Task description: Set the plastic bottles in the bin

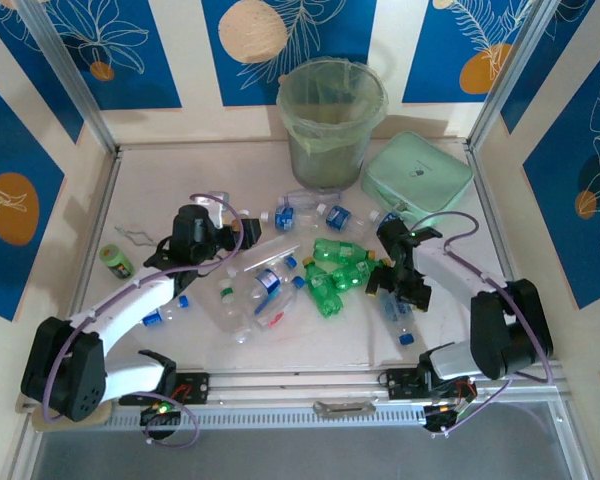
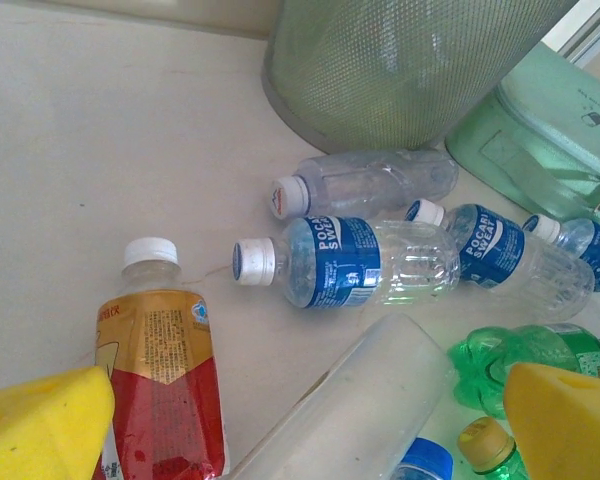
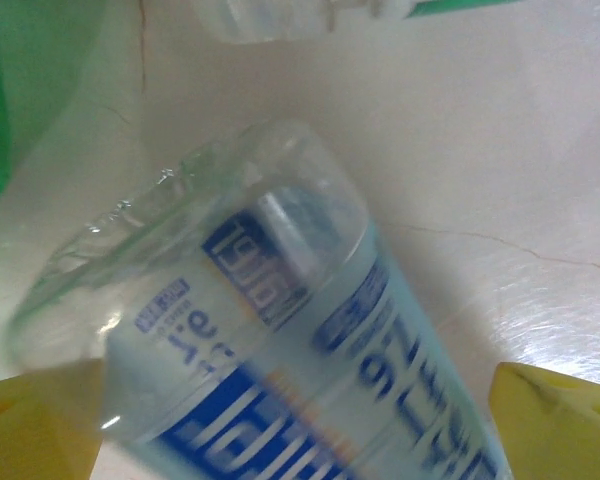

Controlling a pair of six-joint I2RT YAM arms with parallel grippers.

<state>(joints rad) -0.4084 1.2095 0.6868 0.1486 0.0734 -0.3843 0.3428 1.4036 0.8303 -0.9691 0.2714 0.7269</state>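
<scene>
In the right wrist view, the clear blue-labelled bottle [image 3: 280,380] was blurred and its print unreadable, and the bottom edge cut off its cap end. The right fingers [image 3: 555,425] were clipped to 2 yellow corners. Another clear bottle [image 3: 270,15] was cut by the top edge. A green shape [image 3: 5,90] at the left edge was too cropped to name.

In the left wrist view, the bin [image 2: 400,70] lost its rim to the top edge and the mint-green case [image 2: 540,140] ran off the right side. The red-labelled bottle [image 2: 165,390] ran past the bottom edge, partly behind 1 of the left fingers [image 2: 40,425]. From above, a thin wire-like item [image 1: 132,236] on the table [image 1: 180,180] was too small to identify.
</scene>
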